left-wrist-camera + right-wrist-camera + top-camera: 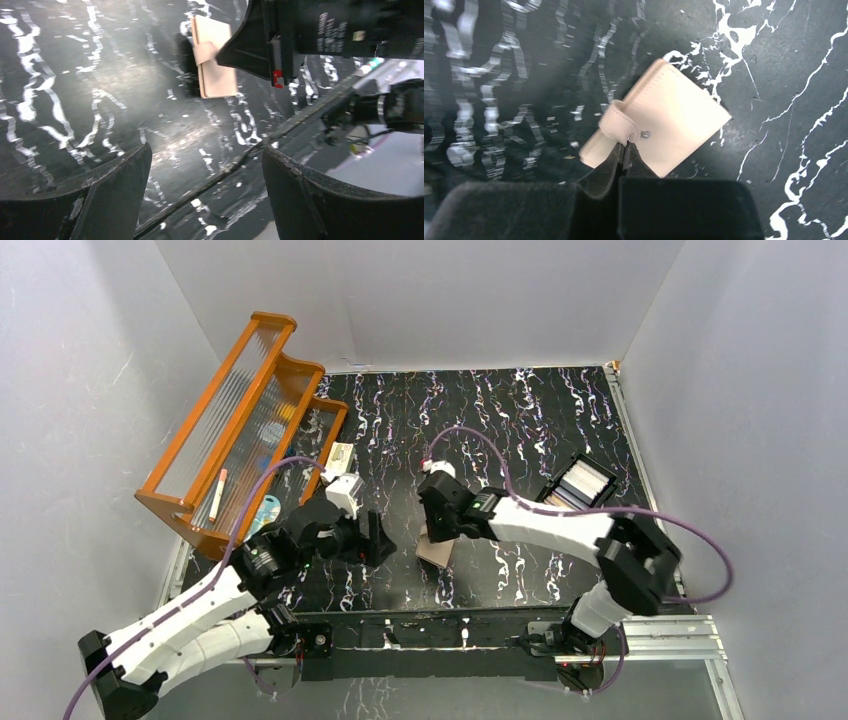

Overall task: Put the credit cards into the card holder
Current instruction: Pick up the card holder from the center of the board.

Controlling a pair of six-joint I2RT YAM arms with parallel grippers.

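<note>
The tan card holder (679, 117) is held folded just above the black marbled table, and also shows in the top view (438, 552) and the left wrist view (216, 75). My right gripper (625, 145) is shut on its snap tab (616, 120), fingertips pinched together at the tab's end; in the top view the gripper (437, 533) sits over the holder. My left gripper (205, 155) is open and empty, raised over the table to the left of the holder (378, 540). Pale card-like pieces lie in a black tray (577, 483) at the right.
An orange rack (240, 420) with clear ribbed panels stands at the back left, with small items on it. A small white box (342, 453) sits by its right end. A metal rail (480, 625) runs along the table's near edge. White walls enclose the table.
</note>
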